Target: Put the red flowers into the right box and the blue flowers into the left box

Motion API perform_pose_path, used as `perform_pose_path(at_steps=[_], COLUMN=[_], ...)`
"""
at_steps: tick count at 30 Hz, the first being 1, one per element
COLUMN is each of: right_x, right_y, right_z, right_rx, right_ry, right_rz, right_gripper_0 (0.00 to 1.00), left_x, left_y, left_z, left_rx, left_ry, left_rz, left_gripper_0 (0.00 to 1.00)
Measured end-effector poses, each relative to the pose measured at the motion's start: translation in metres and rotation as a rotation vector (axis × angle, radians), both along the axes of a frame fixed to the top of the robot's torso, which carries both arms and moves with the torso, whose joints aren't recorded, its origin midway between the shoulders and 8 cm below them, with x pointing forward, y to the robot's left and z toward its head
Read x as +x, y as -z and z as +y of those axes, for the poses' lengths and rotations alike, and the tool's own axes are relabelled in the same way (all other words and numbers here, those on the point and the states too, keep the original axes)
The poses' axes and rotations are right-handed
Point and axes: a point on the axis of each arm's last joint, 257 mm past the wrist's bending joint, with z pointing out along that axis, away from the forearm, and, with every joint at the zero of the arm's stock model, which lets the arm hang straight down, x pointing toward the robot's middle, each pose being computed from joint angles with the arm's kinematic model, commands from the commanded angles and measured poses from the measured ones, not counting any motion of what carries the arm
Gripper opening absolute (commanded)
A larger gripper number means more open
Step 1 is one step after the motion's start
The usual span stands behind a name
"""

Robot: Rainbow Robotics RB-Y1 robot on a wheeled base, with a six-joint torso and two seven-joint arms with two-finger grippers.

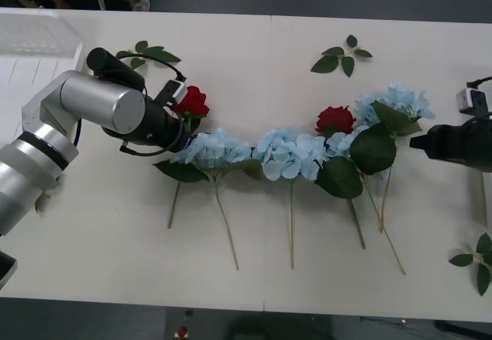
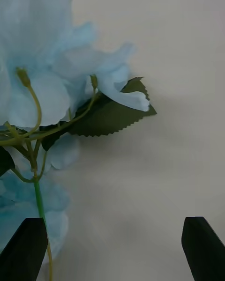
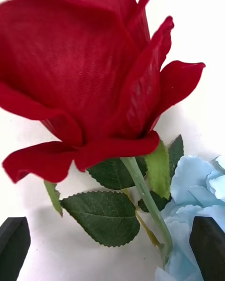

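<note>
Two red flowers lie on the white table, one rose [image 1: 192, 101] at the left and one [image 1: 335, 118] right of the middle. Pale blue flowers [image 1: 215, 149] [image 1: 290, 154] [image 1: 396, 101] lie in a row between and beside them, stems towards the front edge. My left gripper [image 1: 178, 128] hovers right at the left rose and is open. In the left wrist view the rose head [image 3: 79, 75] looms close, its stem [image 3: 145, 192] running down between the black fingertips [image 3: 14, 243]. My right gripper [image 1: 421, 144] is open just right of the rightmost blue flower [image 2: 42, 75]. The left box [image 1: 38, 40] is at the back left. The right box is out of view.
Loose green leaf sprigs lie at the back left [image 1: 150, 54], the back middle [image 1: 342, 57] and the front right [image 1: 477, 263]. Bare table stretches in front of the stems and behind the flower row.
</note>
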Motion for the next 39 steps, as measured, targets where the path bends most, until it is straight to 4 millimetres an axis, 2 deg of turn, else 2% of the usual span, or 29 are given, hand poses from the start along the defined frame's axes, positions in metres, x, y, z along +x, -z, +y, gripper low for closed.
perform_pose_path(at_steps=[10, 18, 19, 20, 21, 22, 23, 25, 26, 27, 29, 30, 39], right_x=[0.025, 0.044, 0.046, 0.047, 0.048, 0.048, 0.048, 0.048, 0.048, 0.049, 0.049, 0.049, 0.052], right_y=[0.024, 0.034, 0.034, 0.034, 0.034, 0.034, 0.034, 0.035, 0.035, 0.035, 0.035, 0.035, 0.035], right_z=[0.047, 0.072, 0.074, 0.074, 0.074, 0.073, 0.073, 0.073, 0.072, 0.071, 0.069, 0.069, 0.065], right_rx=[0.053, 0.078, 0.076, 0.074, 0.073, 0.072, 0.072, 0.071, 0.069, 0.064, 0.054, 0.052, 0.054], right_ry=[-0.034, -0.035, -0.034, -0.034, -0.033, -0.031, -0.03, -0.029, -0.029, -0.029, -0.029, -0.029, -0.019], right_rz=[-0.015, -0.004, -0.005, -0.006, -0.006, -0.006, -0.005, -0.005, -0.005, -0.006, -0.008, -0.009, -0.022], right_gripper_0=[0.84, 0.84, 0.85, 0.84, 0.82, 0.73, 0.59, 0.41, 0.32, 0.28, 0.06, 0.01, 0.0], left_x=[0.0, 0.002, 0.003, 0.003, 0.004, 0.004, 0.005, 0.005, 0.005, 0.005, 0.006, 0.006, 0.011], left_y=[0.004, 0.016, 0.016, 0.015, 0.015, 0.015, 0.015, 0.016, 0.016, 0.017, 0.017, 0.017, 0.015], left_z=[-0.003, -0.011, -0.011, -0.011, -0.011, -0.01, -0.01, -0.01, -0.009, -0.008, -0.007, -0.007, -0.004], left_rx=[-0.012, -0.018, -0.017, -0.016, -0.015, -0.012, -0.009, -0.002, 0.003, 0.01, 0.018, 0.018, 0.03], left_ry=[-0.036, -0.046, -0.046, -0.047, -0.047, -0.048, -0.049, -0.047, -0.045, -0.043, -0.043, -0.043, -0.044], left_rz=[0.012, 0.013, 0.011, 0.011, 0.012, 0.013, 0.014, 0.014, 0.013, 0.011, 0.008, 0.008, -0.016], left_gripper_0=[0.99, 0.97, 0.94, 0.87, 0.76, 0.63, 0.43, 0.13, 0.06, 0.03, 0.01, 0.0, 0.0])
